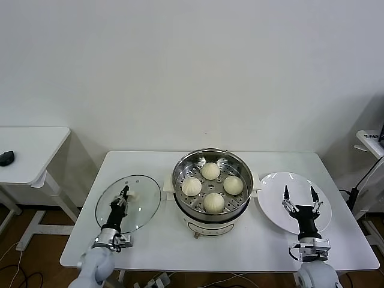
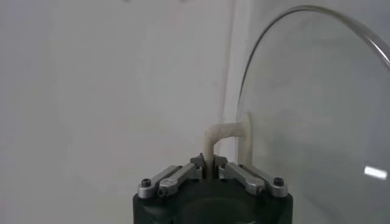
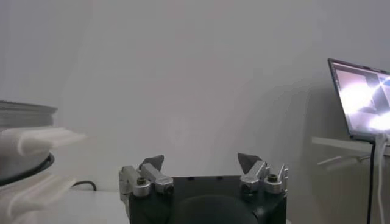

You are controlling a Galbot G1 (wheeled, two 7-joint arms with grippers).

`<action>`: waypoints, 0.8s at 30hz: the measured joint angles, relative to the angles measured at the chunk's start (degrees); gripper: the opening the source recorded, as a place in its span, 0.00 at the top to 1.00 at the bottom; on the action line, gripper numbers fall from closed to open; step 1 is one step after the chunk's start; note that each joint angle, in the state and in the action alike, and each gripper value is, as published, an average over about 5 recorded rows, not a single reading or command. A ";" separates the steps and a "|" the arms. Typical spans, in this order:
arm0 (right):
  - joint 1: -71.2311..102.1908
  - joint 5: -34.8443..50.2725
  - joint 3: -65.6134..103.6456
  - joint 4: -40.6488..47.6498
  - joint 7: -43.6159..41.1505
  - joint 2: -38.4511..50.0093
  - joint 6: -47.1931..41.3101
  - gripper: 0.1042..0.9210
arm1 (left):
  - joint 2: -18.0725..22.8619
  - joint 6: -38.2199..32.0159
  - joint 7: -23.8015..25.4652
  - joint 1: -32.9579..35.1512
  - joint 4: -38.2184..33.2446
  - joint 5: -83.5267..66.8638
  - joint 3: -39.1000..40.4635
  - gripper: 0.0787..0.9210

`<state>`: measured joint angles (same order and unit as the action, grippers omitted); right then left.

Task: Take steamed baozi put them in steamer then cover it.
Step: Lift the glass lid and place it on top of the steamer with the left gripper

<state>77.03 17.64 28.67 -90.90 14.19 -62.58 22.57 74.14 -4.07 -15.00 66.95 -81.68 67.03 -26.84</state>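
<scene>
All four steamed baozi (image 1: 211, 186) lie in the steamer (image 1: 180, 167) at the middle of the table (image 1: 240, 243); only covering is left. The left gripper (image 1: 122, 196) is closed on the handle of the cover (image 1: 144, 207), near the table's left edge. The right gripper (image 1: 299, 199) hangs open over the white plate (image 1: 273, 204).

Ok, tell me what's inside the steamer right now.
The steamer holds four buns on its perforated tray, all uncovered. What lies below the tray is hidden. The lid is still on the table, its handle clamped by the left gripper.
</scene>
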 measured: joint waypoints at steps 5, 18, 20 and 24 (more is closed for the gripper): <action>-0.01 -0.11 -0.17 -0.05 0.00 0.02 -0.03 0.12 | -1.62 -0.08 0.09 1.90 -5.88 -2.46 -2.08 0.86; -1.60 -0.98 -0.43 0.71 0.74 0.26 -1.88 0.12 | -5.81 4.02 2.11 7.72 -28.48 -5.53 -0.13 0.86; -2.00 -1.07 -0.43 0.99 0.86 0.24 -2.16 0.12 | -6.30 5.73 3.06 7.75 -31.70 -5.27 2.11 0.86; -2.60 -1.30 -0.41 1.47 1.00 0.13 -2.58 0.12 | -6.71 10.52 5.03 6.49 -35.98 -4.78 8.12 0.86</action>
<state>74.43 16.34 28.26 -89.43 15.20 -62.45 19.99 67.43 6.45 -9.97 73.44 -117.66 62.25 -18.72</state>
